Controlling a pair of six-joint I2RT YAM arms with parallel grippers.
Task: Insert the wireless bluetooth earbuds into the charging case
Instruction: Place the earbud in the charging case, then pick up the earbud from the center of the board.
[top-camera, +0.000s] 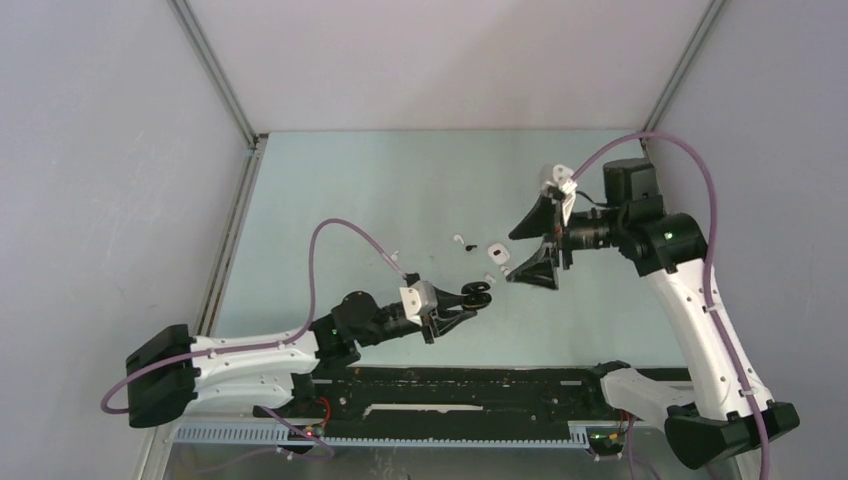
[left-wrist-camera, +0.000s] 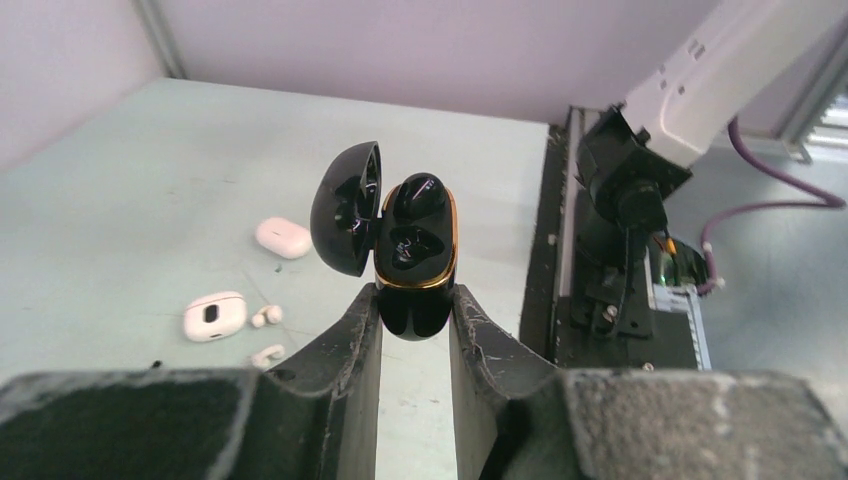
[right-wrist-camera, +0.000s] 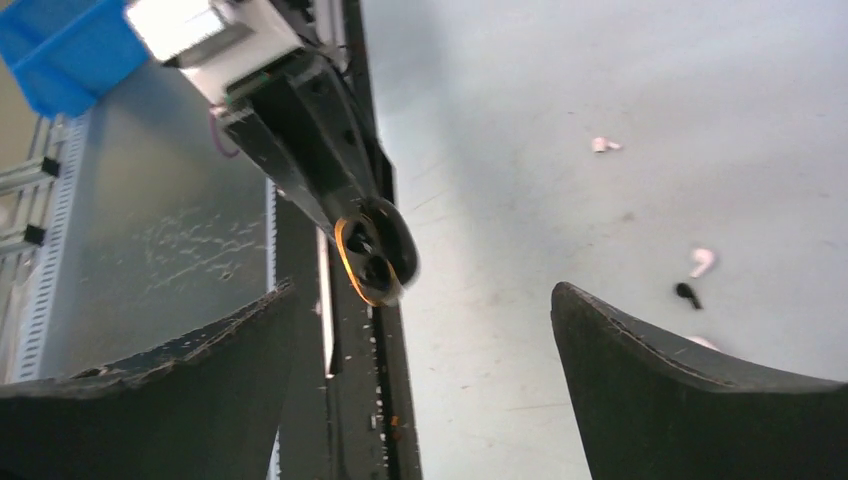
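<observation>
Currently the left gripper (left-wrist-camera: 415, 300) points right well above the table, clenched on the open black case (left-wrist-camera: 415, 265). At one o'clock from it the right gripper (top-camera: 510, 258) points left, jaws spread wide; white earbuds (top-camera: 460, 240) lie loose at the case's twelve o'clock.

Both arms share one build, with smooth white shells over the long links and black housings at the joints. The left arm (top-camera: 250, 355) has a boxy black base (top-camera: 160, 375), a thin purple cable (top-camera: 345, 222) and a white wrist block (top-camera: 418, 297). The right arm (top-camera: 715, 340) has a similar purple cable (top-camera: 645, 134) and a small green light (top-camera: 667, 236) on a black joint. The left gripper (top-camera: 478, 297) and right gripper (top-camera: 512, 255) have matte black, wedge-shaped fingers (right-wrist-camera: 680, 390) with scuffed grey edges.
</observation>
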